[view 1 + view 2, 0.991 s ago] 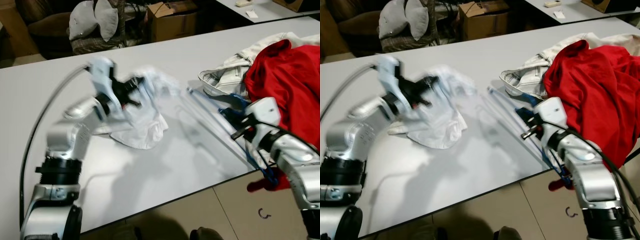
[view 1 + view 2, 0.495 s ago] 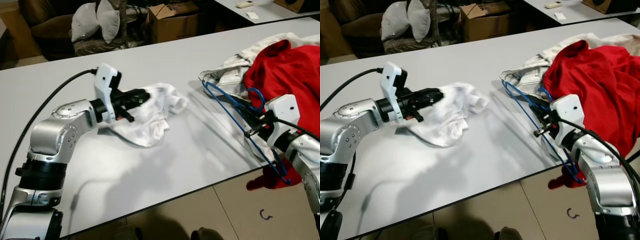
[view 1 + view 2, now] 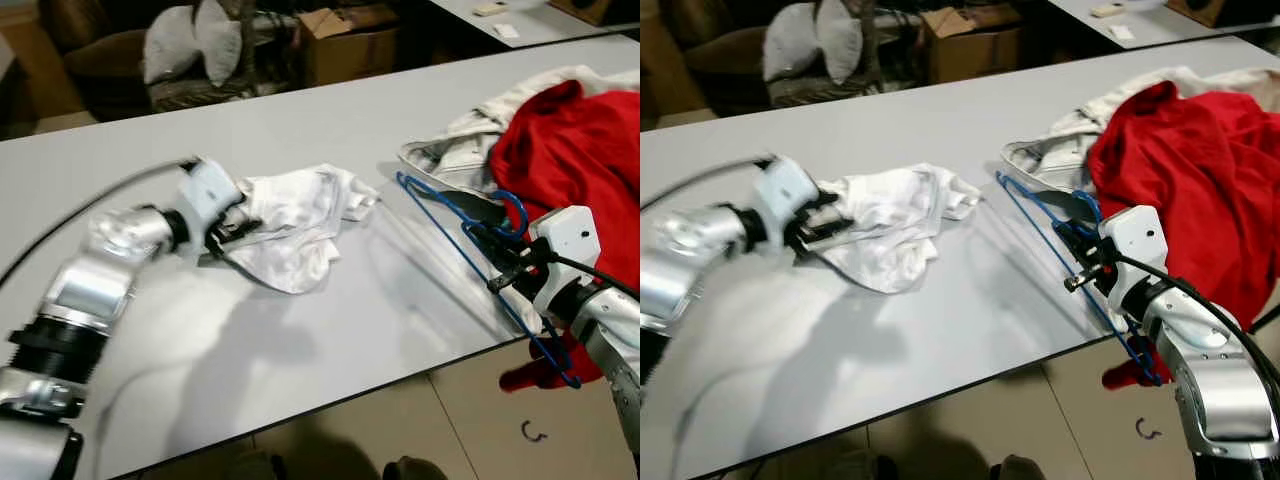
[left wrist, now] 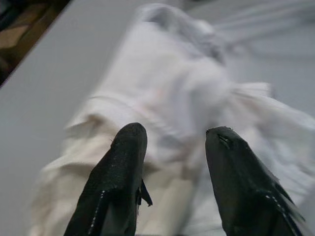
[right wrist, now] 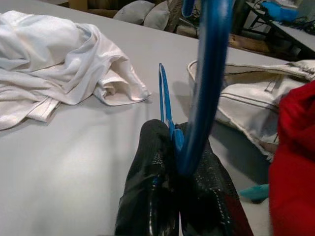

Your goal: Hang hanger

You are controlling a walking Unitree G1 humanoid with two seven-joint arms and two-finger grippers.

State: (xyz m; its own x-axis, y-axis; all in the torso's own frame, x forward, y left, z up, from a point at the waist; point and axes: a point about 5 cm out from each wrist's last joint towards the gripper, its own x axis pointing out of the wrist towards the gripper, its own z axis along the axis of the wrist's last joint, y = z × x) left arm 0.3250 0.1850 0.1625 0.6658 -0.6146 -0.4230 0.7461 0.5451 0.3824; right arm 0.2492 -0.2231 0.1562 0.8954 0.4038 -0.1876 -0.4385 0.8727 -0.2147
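Observation:
A blue wire hanger [image 3: 432,199] slants over the table's right part, its hook [image 5: 206,73] rising above the fingers. My right gripper [image 3: 500,262] is shut on the hanger near its neck, just in front of the red garment [image 3: 580,150]. A crumpled white garment [image 3: 295,225] lies mid-table. My left gripper [image 4: 174,142] is at the garment's left edge, blurred by motion in the eye views. Its two black fingers [image 4: 118,177] stand apart, with the white cloth lying beyond them.
A cream jacket [image 3: 450,155] lies partly under the red garment. The grey table's [image 3: 350,330] front edge runs close below my right arm. Behind the table are a cardboard box [image 3: 345,40], pillows [image 3: 190,45] and a second table [image 3: 540,20].
My left gripper has let go of the white garment and drawn back to the left; the garment now lies spread on the table. The right gripper keeps the hanger, shifted slightly.

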